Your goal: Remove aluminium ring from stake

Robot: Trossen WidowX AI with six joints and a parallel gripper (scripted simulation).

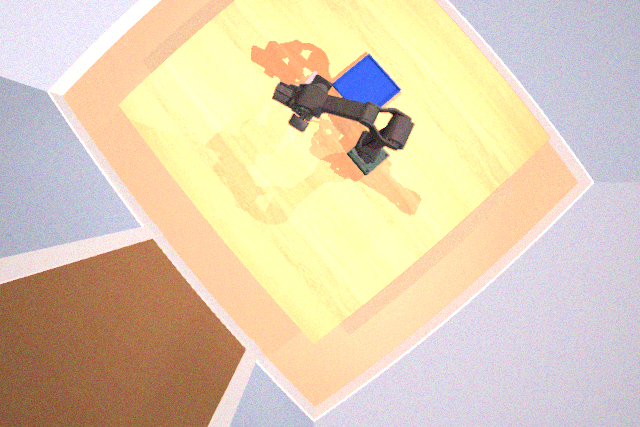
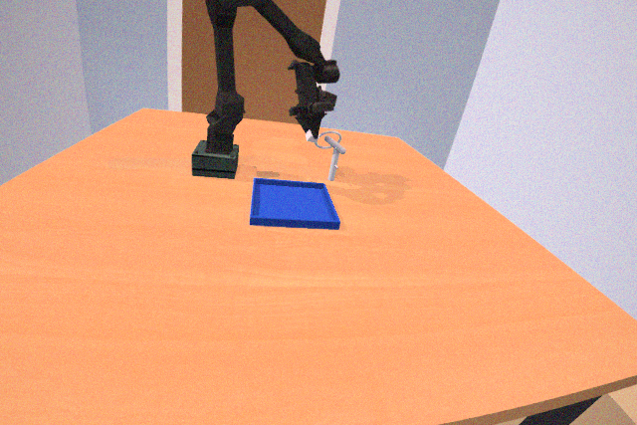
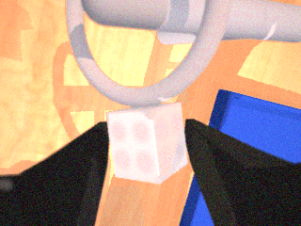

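Seen from the exterior view, the blue tray (image 2: 295, 223) (image 1: 366, 81) (image 3: 263, 134) lies nearest on the wooden surface (image 2: 309, 307) (image 1: 289, 257). Toward its one o'clock, the steel stake (image 2: 332, 165) stands upright, topped by its cross-bar (image 2: 335, 144) (image 3: 268, 21). The aluminium ring (image 2: 328, 132) (image 3: 141, 96) is raised to about cross-bar height, outside the tray; in the wrist view it overlaps the bar, with the tab (image 2: 311, 135) (image 3: 146, 141) at its six o'clock. The hand (image 2: 312, 134) (image 3: 147, 128) is clamped on that tab. The arm's base (image 2: 215, 165) (image 1: 366, 170) sits at the tray's ten o'clock, and a brown door (image 2: 278, 24) stands farthest, toward twelve.
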